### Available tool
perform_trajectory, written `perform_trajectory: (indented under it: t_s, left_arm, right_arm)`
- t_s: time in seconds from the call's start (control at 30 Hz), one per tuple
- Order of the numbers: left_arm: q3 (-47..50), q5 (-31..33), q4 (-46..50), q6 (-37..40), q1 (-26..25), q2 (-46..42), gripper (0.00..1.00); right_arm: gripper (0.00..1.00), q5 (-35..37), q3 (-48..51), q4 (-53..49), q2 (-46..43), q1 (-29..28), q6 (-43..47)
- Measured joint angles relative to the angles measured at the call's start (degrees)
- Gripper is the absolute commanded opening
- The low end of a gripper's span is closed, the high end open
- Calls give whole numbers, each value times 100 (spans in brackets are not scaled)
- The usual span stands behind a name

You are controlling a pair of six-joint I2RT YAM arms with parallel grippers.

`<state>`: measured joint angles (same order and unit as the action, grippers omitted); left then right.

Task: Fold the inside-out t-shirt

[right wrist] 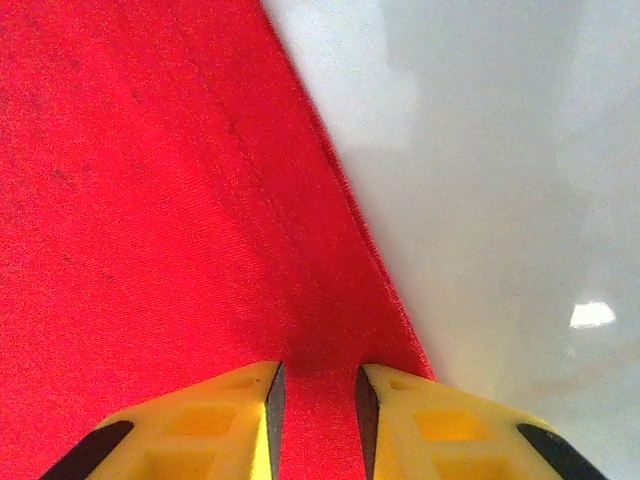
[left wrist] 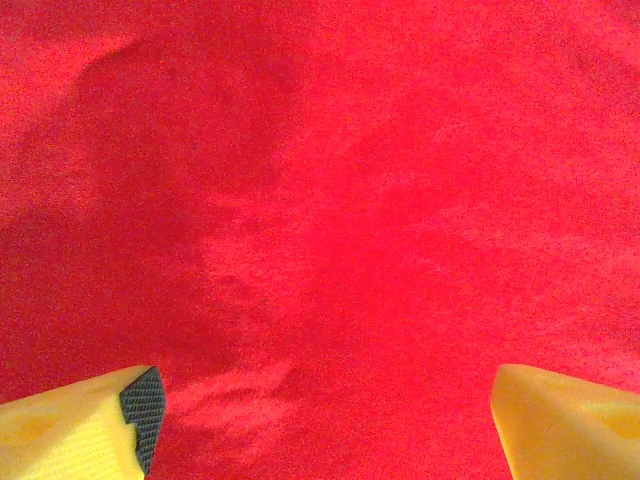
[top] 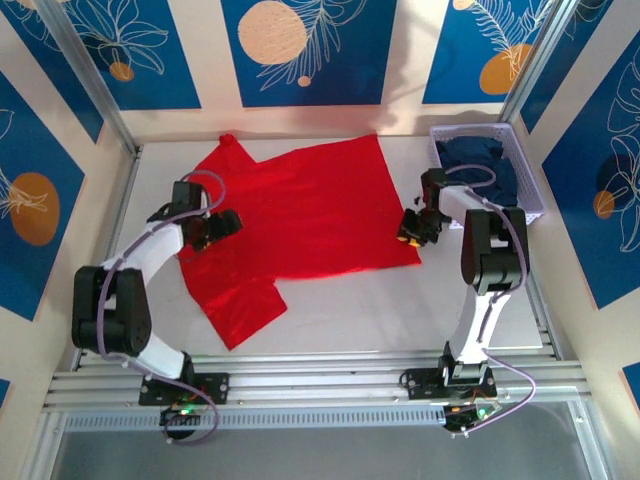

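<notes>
The left arm bends out toward nine o'clock at the elbow, and its forearm runs toward two. The left tool point(top: 222, 226) points at three, its yellow fingers point(left wrist: 80, 425) spread wide. The right arm stands almost straight toward twelve. The right tool point(top: 412, 230) aims at eight, jaws drawn to a narrow slit; they aren't pinching anything.

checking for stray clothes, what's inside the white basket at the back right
A dark navy garment lies bunched inside the white basket, covering most of its floor. Anything beneath that cloth is hidden, so I cannot tell if more is in there.
</notes>
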<state>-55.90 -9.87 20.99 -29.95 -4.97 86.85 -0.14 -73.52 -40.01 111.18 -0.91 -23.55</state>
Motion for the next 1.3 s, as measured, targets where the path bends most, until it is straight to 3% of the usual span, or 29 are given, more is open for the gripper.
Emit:
perform_trajectory:
  t_s: [0.17, 0.3, 0.6, 0.8, 1.1, 1.3]
  left_arm:
    - [273, -111, 31, -13, -149, -546, 87]
    - [551, -173, 188, 4, -313, -726, 87]
    - [933, -219, 503, 7, -568, -992, 87]
    - [931, -501, 391, 0, -1062, -909, 87]
    - [522, -625, 273, 11, -1246, -476, 87]
    - [450, -625, 240, 50, -1248, -474, 87]
  right_arm:
    - [24, 251, 686, -17, -553, 321, -140]
    - [30, 428, 896, -52, -881, 433, -192]
    - [41, 376, 1202, 76, -1805, -179, -286]
    - [45, 483, 1974, -245, -2645, 7, -496]
    - [44, 667, 2253, -481, -2682, 597, -699]
    - [41, 726, 2256, -424, -2328, 695, -723]
